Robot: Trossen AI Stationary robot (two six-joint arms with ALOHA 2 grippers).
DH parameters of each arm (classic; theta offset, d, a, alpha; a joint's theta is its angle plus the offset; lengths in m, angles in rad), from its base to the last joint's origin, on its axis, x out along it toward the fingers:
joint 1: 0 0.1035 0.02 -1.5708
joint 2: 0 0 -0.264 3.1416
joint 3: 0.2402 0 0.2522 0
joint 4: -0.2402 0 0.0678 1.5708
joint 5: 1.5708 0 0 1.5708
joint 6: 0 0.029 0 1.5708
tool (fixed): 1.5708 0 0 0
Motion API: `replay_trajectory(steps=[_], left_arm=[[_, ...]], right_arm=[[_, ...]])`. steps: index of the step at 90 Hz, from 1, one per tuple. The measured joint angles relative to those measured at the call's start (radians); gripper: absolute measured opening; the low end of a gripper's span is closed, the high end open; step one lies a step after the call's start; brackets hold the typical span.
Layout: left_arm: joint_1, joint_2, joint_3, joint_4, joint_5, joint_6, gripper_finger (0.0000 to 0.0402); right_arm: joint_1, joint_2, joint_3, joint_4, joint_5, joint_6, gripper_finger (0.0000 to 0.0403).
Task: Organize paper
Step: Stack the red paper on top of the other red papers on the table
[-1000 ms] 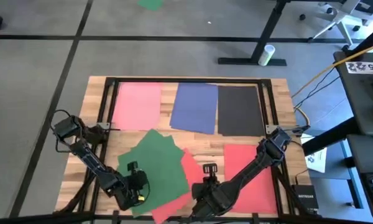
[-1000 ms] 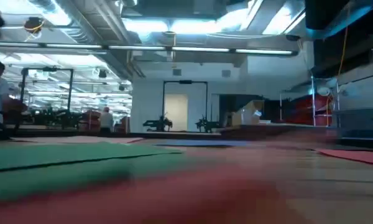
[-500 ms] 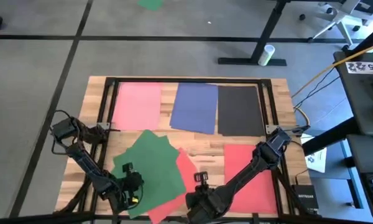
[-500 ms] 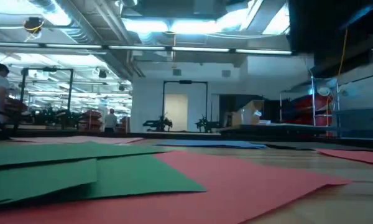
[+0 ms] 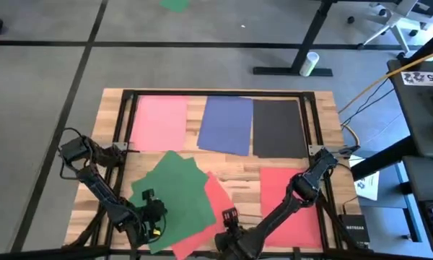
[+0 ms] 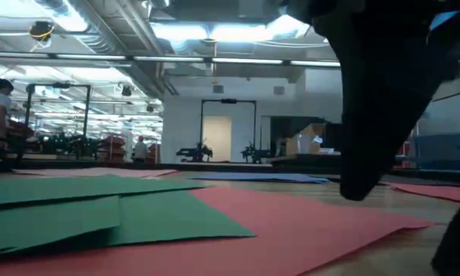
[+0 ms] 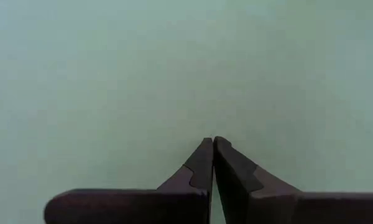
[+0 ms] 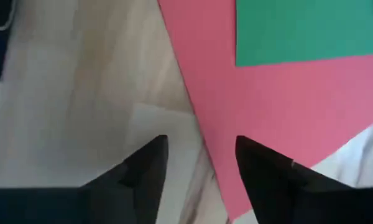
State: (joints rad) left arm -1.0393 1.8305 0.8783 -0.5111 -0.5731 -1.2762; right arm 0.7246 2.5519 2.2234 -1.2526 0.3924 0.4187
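While pinned, green paper (image 7: 174, 62) under left claw (image 7: 212, 142).

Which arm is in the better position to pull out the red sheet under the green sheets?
Probably the right. Its open gripper hovers at the exposed edge of the red sheet; the left gripper is shut over the green sheets.

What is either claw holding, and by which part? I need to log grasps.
Nothing. The left claw is shut, pressed on the green paper; the right claw is open over the red paper's edge.
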Motion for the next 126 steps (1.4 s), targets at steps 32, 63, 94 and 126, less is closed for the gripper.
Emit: replay_trajectory(steps=[32, 63, 94, 126], left_arm=[[0.0, 0.0, 0.0, 0.005, -0.001, 0.009, 0.0], [0.0, 0.0, -0.002, 0.022, -0.002, 0.027, 0.0], [0.0, 0.0, -0.002, 0.025, -0.004, 0.027, 0.0], [0.0, 0.0, -0.002, 0.026, -0.005, 0.027, 0.0]], right_arm=[[0.002, 0.012, -0.065, 0.022, 0.257, 0.017, 0.0176], [-0.007, 0.021, -0.068, -0.055, 0.367, 0.104, 0.0172], [-0.002, 0.016, -0.065, -0.06, 0.442, 0.159, 0.0172], [0.017, 0.009, 0.042, -0.08, 0.591, 0.161, 0.0172]])
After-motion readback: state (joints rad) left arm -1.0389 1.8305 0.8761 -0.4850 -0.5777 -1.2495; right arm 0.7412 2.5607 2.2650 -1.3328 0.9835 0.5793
